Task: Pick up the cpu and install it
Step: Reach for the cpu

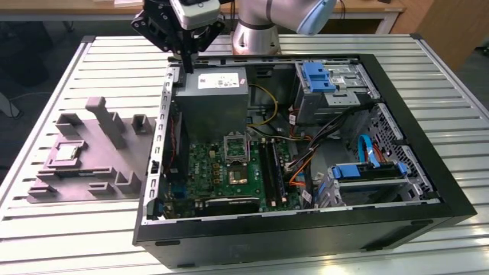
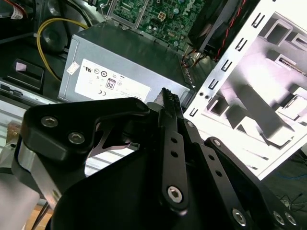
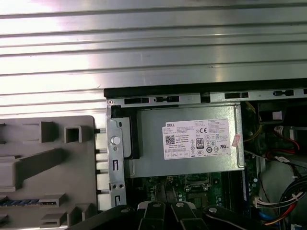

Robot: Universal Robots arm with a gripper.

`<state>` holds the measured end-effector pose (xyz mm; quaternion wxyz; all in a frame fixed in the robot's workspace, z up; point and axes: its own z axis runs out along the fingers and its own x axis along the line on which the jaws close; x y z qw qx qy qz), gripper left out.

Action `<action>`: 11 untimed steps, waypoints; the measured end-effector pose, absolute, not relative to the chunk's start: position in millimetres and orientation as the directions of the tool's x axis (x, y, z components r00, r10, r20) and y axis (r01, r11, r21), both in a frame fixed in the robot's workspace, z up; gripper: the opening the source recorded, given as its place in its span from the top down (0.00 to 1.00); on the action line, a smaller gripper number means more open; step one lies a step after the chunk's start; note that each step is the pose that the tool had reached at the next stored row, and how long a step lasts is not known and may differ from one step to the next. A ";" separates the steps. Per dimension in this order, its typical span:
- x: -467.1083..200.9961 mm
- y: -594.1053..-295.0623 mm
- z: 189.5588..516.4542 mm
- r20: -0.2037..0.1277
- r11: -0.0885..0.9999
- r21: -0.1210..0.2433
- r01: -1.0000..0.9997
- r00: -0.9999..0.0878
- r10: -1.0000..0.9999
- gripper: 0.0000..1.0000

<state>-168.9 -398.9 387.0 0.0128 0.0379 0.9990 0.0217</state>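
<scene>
The cpu (image 1: 67,152), light, stiff and probably fragile, best pinched by its opposite edges, lies on the grey fixture (image 1: 91,172) at the exterior view's left-middle, well apart from the gripper (image 1: 186,62), its jaws clenched on nothing.

Your bench: a slatted metal table (image 1: 91,57) under bright light.
You have glare washing the table's slats in the first wrist view; a pale wooden desk (image 1: 367,8) stands behind it, dark floor (image 1: 19,137) on the exterior view's left.
</scene>
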 end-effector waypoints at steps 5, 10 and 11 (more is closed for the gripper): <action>-183.1 -398.9 385.2 -0.024 0.996 0.044 0.075 -0.997 0.076 0.89; -186.8 -398.9 384.3 -0.024 0.996 0.044 0.075 -0.997 0.076 0.89; -187.1 -398.9 384.2 -0.024 0.996 0.044 0.075 -0.997 0.076 0.89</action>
